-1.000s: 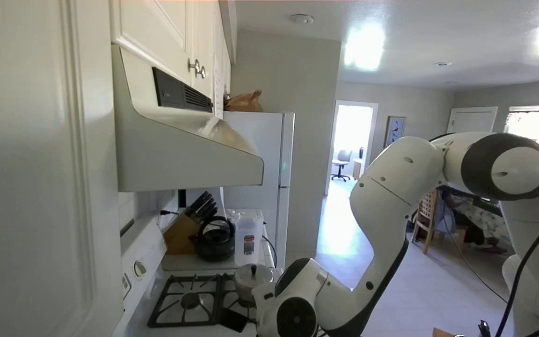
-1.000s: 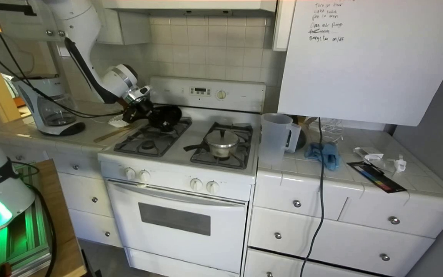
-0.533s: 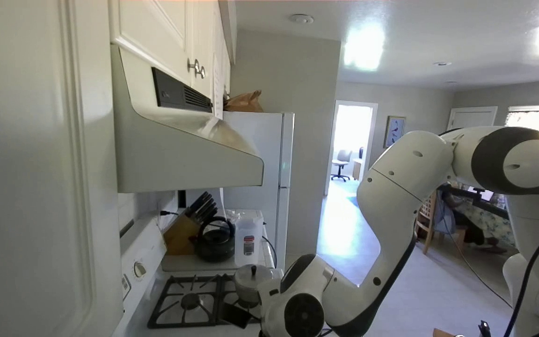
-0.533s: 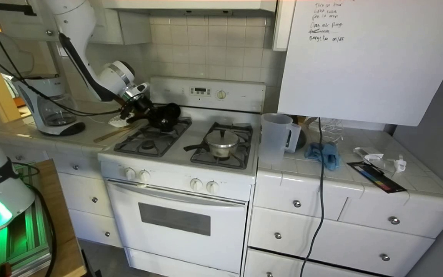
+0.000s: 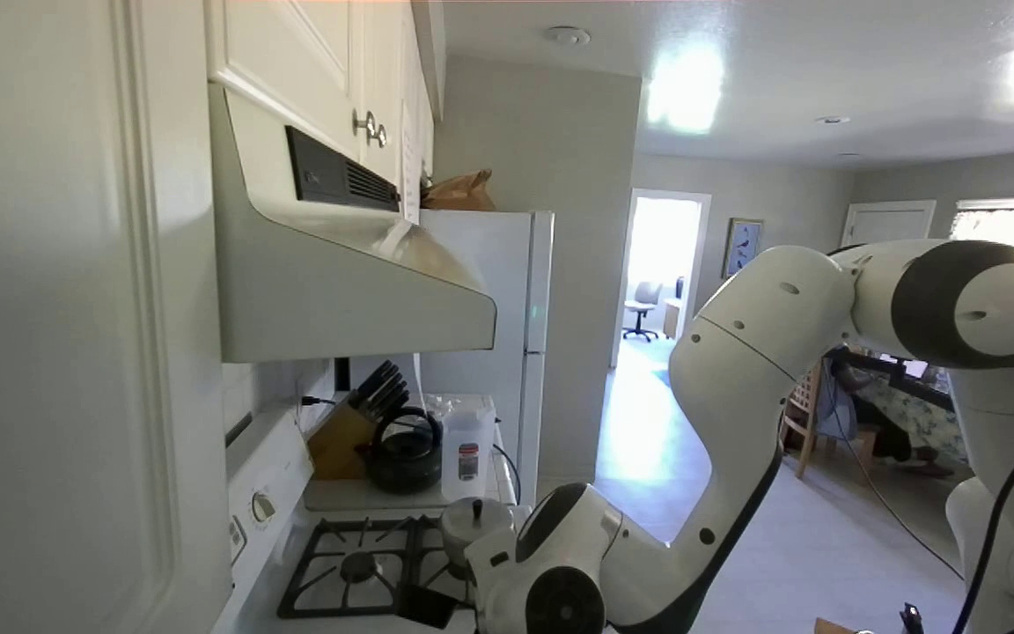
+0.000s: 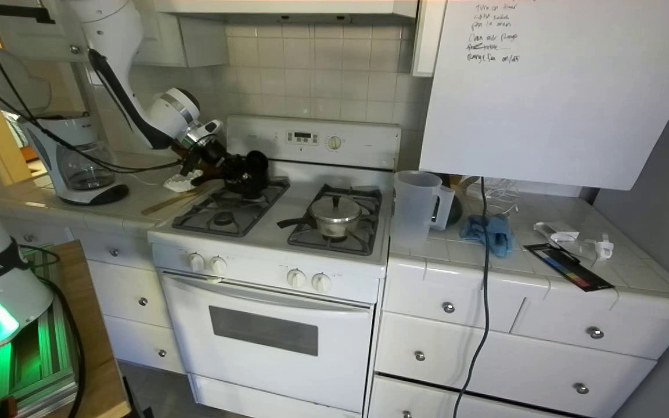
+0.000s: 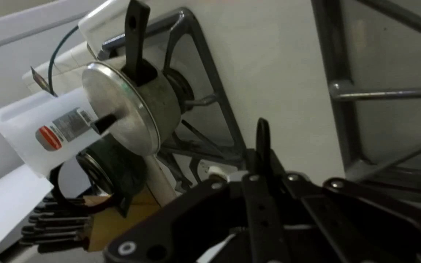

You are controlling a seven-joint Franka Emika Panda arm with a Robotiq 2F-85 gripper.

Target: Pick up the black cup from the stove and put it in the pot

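Observation:
My gripper (image 7: 264, 163) is shut on a thin dark piece, seemingly the black cup's handle. The black cup (image 6: 256, 165) moves with my gripper (image 6: 225, 167), over the left burner grate near the back of the stove (image 6: 259, 264). It also shows as a tilted dark block (image 5: 426, 606) beside the wrist in an exterior view. In the wrist view the fingers hide its body. The silvery pot (image 6: 334, 223) stands on the right grate with its lid on and a black handle. The pot also shows in the wrist view (image 7: 163, 102), at upper left, apart from my gripper.
A translucent pitcher (image 6: 413, 212) stands right of the stove. A dark kettle (image 5: 406, 458) and a knife block (image 5: 335, 445) stand behind it on the counter. The range hood (image 5: 340, 282) hangs above the stove. A coffee maker (image 6: 87, 159) stands left. Raised grates (image 7: 210, 73) surround the burners.
In an exterior view, the arm has shifted slightly left. The black cup has turned in the air with my gripper, and its round outline now faces more to the right. The pot has not moved.

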